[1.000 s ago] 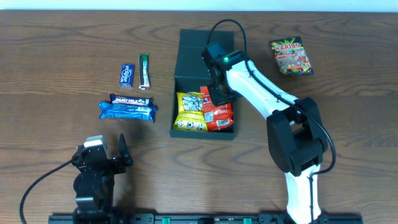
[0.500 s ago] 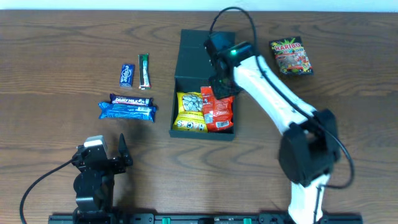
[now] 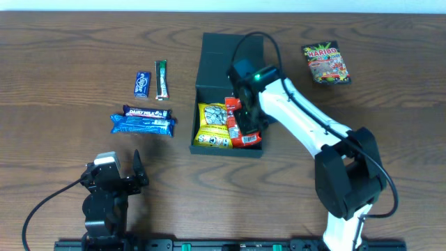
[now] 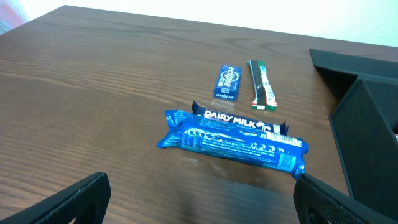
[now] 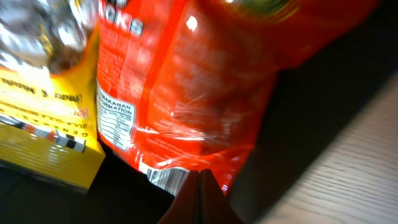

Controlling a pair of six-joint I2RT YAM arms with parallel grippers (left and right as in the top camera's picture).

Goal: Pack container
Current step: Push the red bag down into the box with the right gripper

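Note:
The dark teal container (image 3: 227, 149) stands open mid-table, its flap lid (image 3: 221, 56) lying flat behind it. Inside lie a yellow snack packet (image 3: 212, 125) on the left and a red snack packet (image 3: 247, 132) on the right. My right gripper (image 3: 245, 111) is down inside the container. In the right wrist view the right gripper (image 5: 199, 182) has its jaws closed together at the red packet's (image 5: 199, 81) barcode edge, with the yellow packet (image 5: 37, 130) beside it. My left gripper (image 3: 120, 173) is open and empty near the front edge, as the left wrist view (image 4: 202, 190) shows.
Left of the container lie a blue Dairy Milk bar (image 3: 127, 110), a small blue gum pack (image 3: 142, 84) and a green stick pack (image 3: 162, 79). A Haribo bag (image 3: 325, 63) lies at the back right. The left wrist view shows the bar (image 4: 233, 137) and the container's side (image 4: 367, 124).
My right gripper has moved a little toward the front of the container, and the red packet has stayed in place beside the yellow one. The left arm has not moved.

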